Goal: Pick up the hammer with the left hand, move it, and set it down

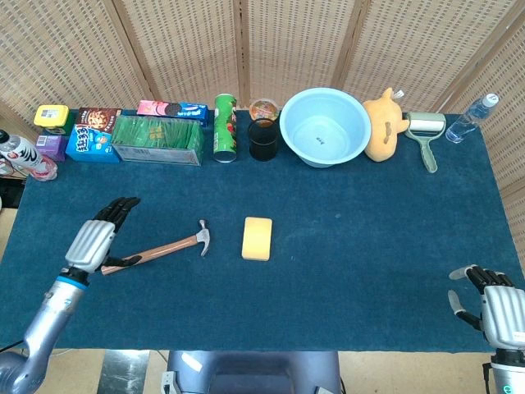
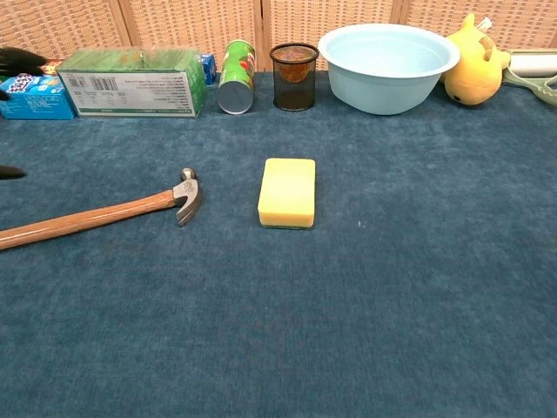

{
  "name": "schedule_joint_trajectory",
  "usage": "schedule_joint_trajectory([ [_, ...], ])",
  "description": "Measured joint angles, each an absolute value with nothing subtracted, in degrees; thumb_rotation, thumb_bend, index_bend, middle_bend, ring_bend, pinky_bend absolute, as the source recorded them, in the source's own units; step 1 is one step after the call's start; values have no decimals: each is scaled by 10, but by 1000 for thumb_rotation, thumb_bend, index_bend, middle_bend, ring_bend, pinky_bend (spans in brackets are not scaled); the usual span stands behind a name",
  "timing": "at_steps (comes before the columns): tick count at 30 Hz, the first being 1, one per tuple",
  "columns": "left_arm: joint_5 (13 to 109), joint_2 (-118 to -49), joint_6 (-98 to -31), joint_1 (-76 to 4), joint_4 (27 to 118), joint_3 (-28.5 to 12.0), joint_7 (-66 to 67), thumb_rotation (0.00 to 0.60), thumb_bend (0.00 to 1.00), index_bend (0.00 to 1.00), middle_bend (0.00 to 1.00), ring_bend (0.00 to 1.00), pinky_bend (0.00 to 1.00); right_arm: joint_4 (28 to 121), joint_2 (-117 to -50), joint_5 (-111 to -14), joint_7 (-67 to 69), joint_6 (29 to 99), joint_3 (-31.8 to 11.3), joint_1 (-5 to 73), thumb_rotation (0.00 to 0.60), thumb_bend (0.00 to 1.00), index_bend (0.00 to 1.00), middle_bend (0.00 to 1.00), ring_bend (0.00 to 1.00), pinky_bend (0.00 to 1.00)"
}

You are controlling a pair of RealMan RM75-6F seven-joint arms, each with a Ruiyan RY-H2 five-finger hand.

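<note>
The hammer [image 1: 161, 246] with a wooden handle and steel head lies flat on the blue cloth, head toward the yellow sponge [image 1: 257, 238]; in the chest view the hammer [image 2: 96, 213] stretches to the left edge. My left hand [image 1: 97, 242] hovers over the handle's end with its fingers spread, holding nothing; its thumb is close to the handle tip. Only dark fingertips [image 2: 19, 61] of it show at the chest view's left edge. My right hand [image 1: 496, 310] sits open at the table's near right corner.
Along the back stand snack boxes [image 1: 93, 133], a green box [image 1: 157, 139], a green can [image 1: 225, 127], a black mesh cup [image 1: 264, 139], a light blue bowl [image 1: 325, 127], a yellow plush toy [image 1: 385, 123], a lint roller [image 1: 426, 135] and a bottle [image 1: 472, 117].
</note>
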State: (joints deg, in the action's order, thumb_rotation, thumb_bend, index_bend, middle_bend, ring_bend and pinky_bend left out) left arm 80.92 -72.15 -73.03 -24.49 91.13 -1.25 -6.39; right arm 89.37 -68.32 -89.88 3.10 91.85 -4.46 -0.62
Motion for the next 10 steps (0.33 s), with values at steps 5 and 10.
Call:
schedule_joint_trajectory([
  [5, 851, -683, -831, -168, 957, 25, -29, 600, 160, 158, 138, 43, 123, 899, -686, -909, 12, 912, -41, 1, 600, 388, 443, 432, 434, 355],
  [10, 887, -661, -905, -102, 979, 55, -6, 600, 159, 178, 159, 61, 123, 916, -679, -917, -6, 896, -32, 8, 600, 387, 443, 432, 428, 352],
])
